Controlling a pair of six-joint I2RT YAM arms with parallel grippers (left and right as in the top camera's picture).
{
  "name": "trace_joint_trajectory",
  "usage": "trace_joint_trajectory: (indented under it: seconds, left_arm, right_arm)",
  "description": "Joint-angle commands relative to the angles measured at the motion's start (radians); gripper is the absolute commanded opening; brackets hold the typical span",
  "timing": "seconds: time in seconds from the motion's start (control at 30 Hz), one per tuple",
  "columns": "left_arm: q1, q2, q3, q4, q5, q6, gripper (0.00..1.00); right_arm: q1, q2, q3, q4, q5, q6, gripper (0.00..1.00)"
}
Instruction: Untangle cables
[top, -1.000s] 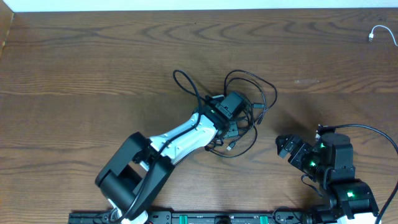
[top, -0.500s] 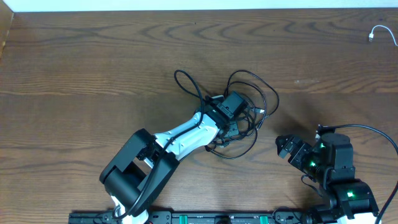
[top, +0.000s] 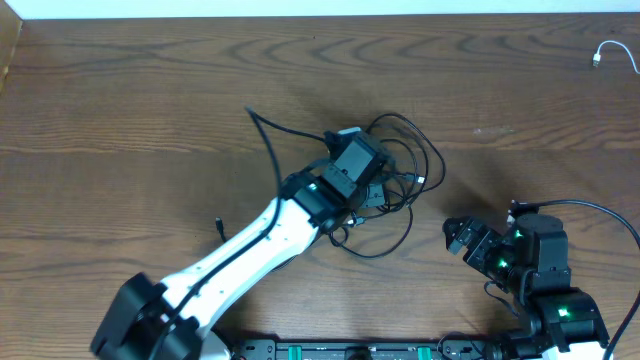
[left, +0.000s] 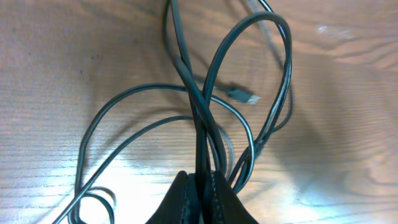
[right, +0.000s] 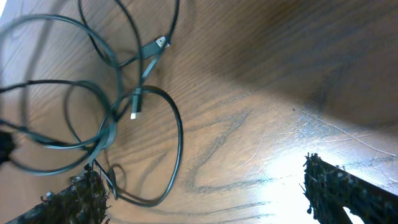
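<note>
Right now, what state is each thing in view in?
black cables, tangled in overlapping loops, strands pinched.
white cable, lying apart near the far right edge of the table, untouched.
left pincer, shut on the black cables.
right pincer, open, holding nothing.

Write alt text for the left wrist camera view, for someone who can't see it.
The left hand is shut on black cables from a tangle of loops on the wooden table. A small plug lies among them.
</note>
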Motion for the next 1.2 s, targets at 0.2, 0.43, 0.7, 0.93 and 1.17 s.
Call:
trace_joint_trajectory:
  seconds: [0.2,0.43,0.7,0.93,1.17]
  left_arm:
    - [0.001,-0.068,0.006,-0.016,-0.002,0.023,0.08]
    - [0.001,-0.074,0.006,-0.017,0.113,0.079,0.08]
    - [0.001,-0.095,0.006,-0.014,0.220,0.127,0.08]
    - [0.001,-0.116,0.006,-0.009,0.284,0.158,0.08]
    - [0.001,-0.127,0.006,-0.009,0.343,0.159,0.08]
  right_arm:
    - [-0.003,-0.004,0.003,0.007,-0.143,-0.098,0.96]
    - [-0.003,-0.004,0.002,0.023,-0.199,0.026,0.43]
    - [-0.003,0.034,0.001,0.113,-0.227,0.027,0.46]
    - [0.005,0.150,0.001,0.191,-0.198,0.051,0.49]
    - [0.005,0.307,0.001,0.335,-0.227,0.132,0.42]
